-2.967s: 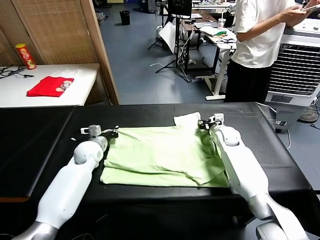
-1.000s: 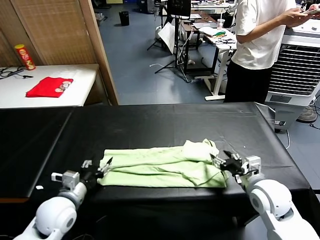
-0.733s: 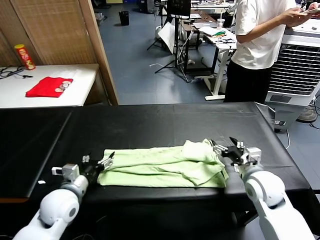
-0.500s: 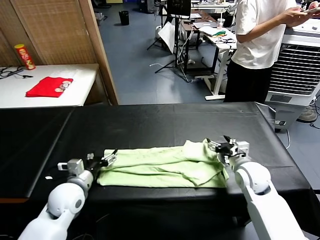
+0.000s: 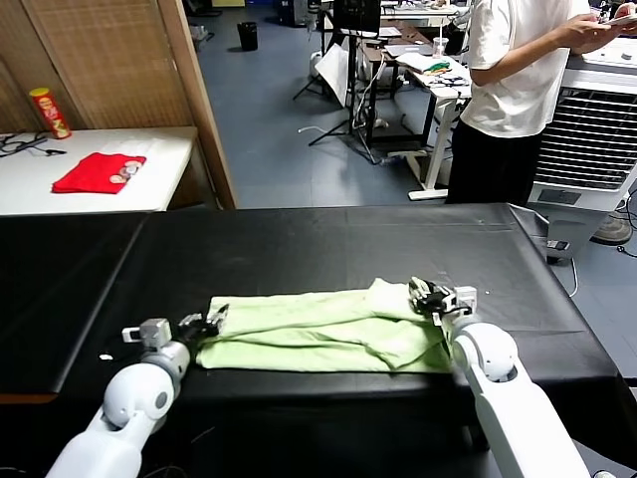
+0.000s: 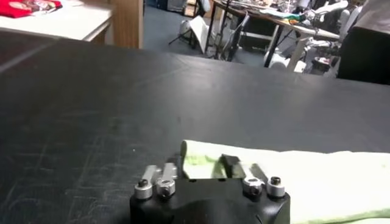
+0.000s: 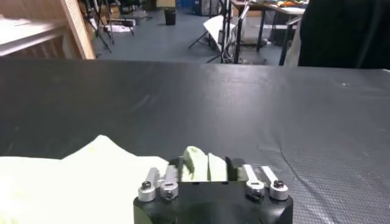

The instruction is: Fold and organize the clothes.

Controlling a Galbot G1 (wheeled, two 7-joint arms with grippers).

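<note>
The pale mint-green T-shirt (image 5: 318,334) lies folded into a long strip across the near part of the black table (image 5: 299,244). My left gripper (image 5: 204,324) sits at the strip's left end. In the left wrist view the left gripper (image 6: 204,165) has its fingers closing in on the puckered corner of the T-shirt (image 6: 304,182). My right gripper (image 5: 430,296) is at the strip's right end, by the raised sleeve. In the right wrist view the right gripper (image 7: 204,164) is closing around two upright folds of the T-shirt (image 7: 73,176).
A red folded garment (image 5: 100,171) and a snack can (image 5: 50,112) rest on a white side table (image 5: 159,189) at the far left. A person (image 5: 518,90) stands beyond the table, next to an air cooler (image 5: 597,139). A wooden partition (image 5: 189,100) rises at the back left.
Both grippers stood open beside the strip's ends a second ago. They have since moved inward onto the cloth and are closing on it. The shirt's shape is much the same.
</note>
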